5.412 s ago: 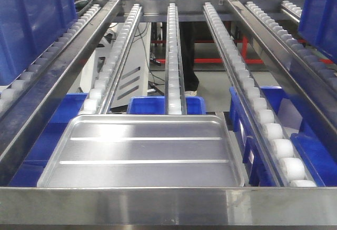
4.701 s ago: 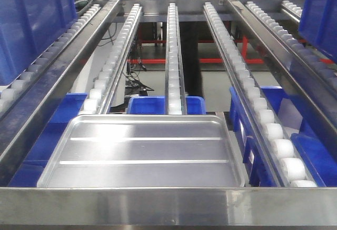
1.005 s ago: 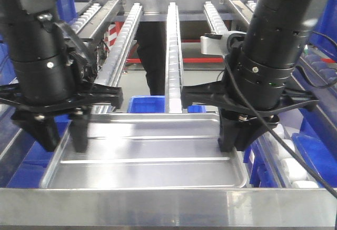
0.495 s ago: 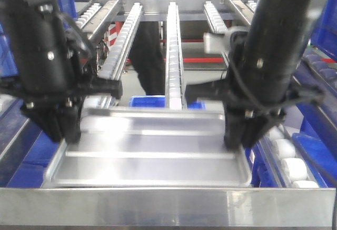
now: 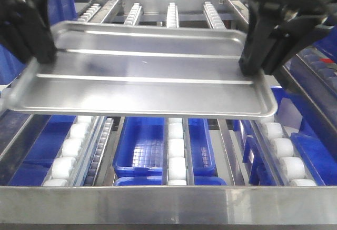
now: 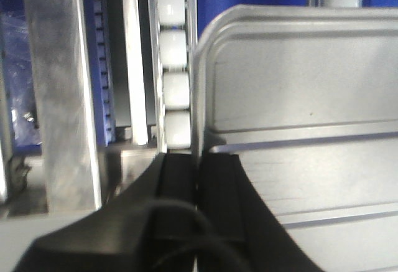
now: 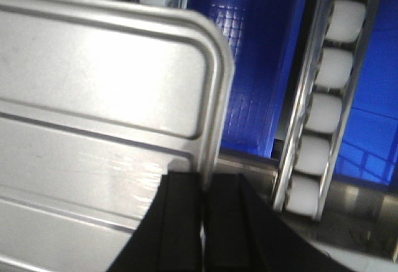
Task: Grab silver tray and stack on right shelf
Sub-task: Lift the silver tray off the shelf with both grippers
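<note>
The silver tray, with two raised ridges across its floor, hangs level in the air above the roller rack. My left gripper is shut on its left rim; the wrist view shows that gripper clamping the tray edge. My right gripper is shut on the right rim; in its wrist view the gripper pinches the tray rim near a rounded corner. The rack's shiny front bar runs along the bottom of the front view.
Blue bins sit under the roller tracks. A tall blue crate stands at the far left, another blue crate at the right. White rollers and a steel post lie left of the tray; a roller track lies right.
Both grippers closed on the tray's side rims and lifted it up off the rollers; it now hangs well above the rack, uncovering the blue bins below.
</note>
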You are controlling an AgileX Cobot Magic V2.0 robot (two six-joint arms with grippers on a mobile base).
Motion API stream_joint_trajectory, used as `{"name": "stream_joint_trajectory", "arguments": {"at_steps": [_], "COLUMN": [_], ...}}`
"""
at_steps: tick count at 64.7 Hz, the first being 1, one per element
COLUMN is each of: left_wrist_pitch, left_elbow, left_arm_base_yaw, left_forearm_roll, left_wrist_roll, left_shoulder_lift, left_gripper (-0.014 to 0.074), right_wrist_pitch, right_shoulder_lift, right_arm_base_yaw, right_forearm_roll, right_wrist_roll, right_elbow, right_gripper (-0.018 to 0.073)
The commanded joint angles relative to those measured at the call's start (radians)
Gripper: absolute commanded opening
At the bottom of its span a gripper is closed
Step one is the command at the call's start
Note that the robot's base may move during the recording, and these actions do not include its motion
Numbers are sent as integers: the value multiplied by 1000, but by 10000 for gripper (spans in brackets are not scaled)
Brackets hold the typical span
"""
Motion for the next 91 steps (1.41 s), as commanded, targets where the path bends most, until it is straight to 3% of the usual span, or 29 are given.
{"name": "stream_joint_trajectory", "arguments": {"at_steps": [1, 12, 91], "left_wrist_pitch": [-4, 21, 30], "left_elbow": [-34, -34, -34], "left_arm_base_yaw": [-58, -115, -116], "left_forearm_roll": [17, 17, 20], "left_wrist_roll": [-13, -13, -13], "left_shoulder_lift": [-55, -59, -59], "left_gripper": [-93, -93, -93], "right_wrist_pitch": [-10, 10, -1], "right_shoulder_lift": [-63, -74, -74], "right_arm_base_yaw": [41, 80, 80], "right_forearm_roll": [-12, -12, -12], "right_wrist_roll": [-28, -13, -13], "right_elbow": [-19, -14, -14], "right_gripper": [56, 56, 56]}}
